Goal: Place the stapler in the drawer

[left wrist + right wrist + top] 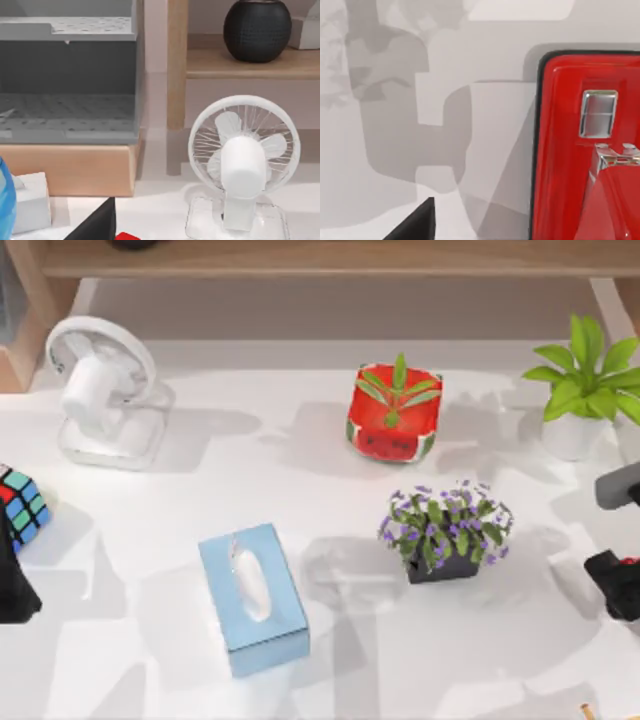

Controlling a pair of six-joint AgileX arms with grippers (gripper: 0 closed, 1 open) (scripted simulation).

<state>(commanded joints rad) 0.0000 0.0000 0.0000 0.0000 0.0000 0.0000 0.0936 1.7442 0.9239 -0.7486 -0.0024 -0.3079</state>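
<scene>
The stapler (580,150) is glossy red with black trim and a metal plate, lying on the white table close under my right wrist camera. In the top view a sliver of its red (630,562) shows at the table's right edge, beside my right gripper (616,586), which hangs right over it. My left gripper (14,590) sits at the table's left edge next to a Rubik's cube (22,505). In the left wrist view the grey drawer unit (65,100) stands on a wooden base, its front open and dark inside.
A white fan (100,390) stands at the back left and a blue tissue box (252,598) in the front middle. Farther back are a watermelon-patterned pot (393,415), a purple-flowered plant (444,530) and a green plant in a white pot (580,390). A black vase (257,30) sits on a wooden shelf.
</scene>
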